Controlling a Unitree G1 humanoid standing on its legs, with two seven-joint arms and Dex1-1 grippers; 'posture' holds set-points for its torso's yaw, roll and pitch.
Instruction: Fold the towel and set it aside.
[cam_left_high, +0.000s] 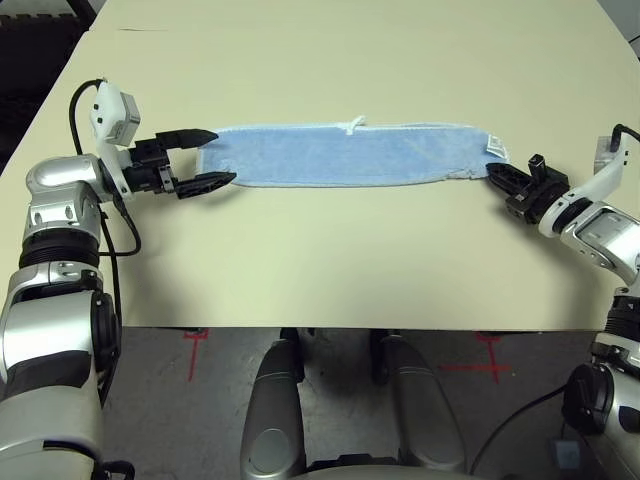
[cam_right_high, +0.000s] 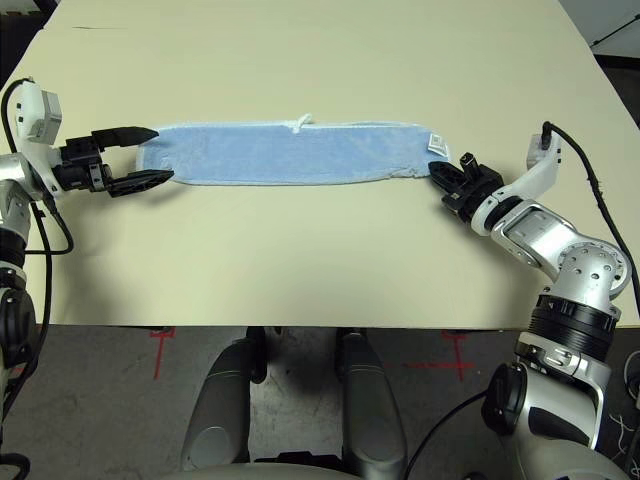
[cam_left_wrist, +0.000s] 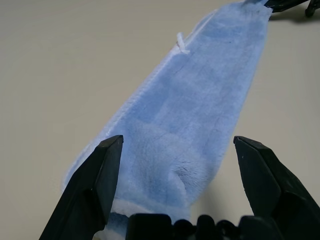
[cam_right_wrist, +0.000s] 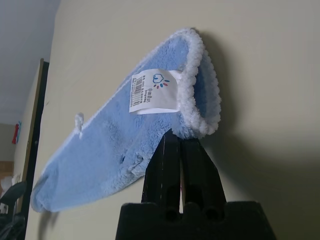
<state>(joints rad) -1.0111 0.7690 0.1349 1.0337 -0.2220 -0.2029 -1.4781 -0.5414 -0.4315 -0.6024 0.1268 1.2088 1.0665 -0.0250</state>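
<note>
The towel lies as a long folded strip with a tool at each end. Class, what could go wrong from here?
1. The right tool is shut at the very corner of the towel; so thin a pinch may slip.
2. The left tool stands open astride the other end; lifting now would probably drag the strip askew across the table.

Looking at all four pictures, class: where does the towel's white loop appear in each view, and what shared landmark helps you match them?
Left eye view: white loop on the towel's far edge, near the middle.
Right eye view: same far edge, just left of centre.
Left wrist view: on the towel's edge, upper middle.
Right wrist view: small, at the left.
Shared landmark: the right tool at the towel's right end.
</note>
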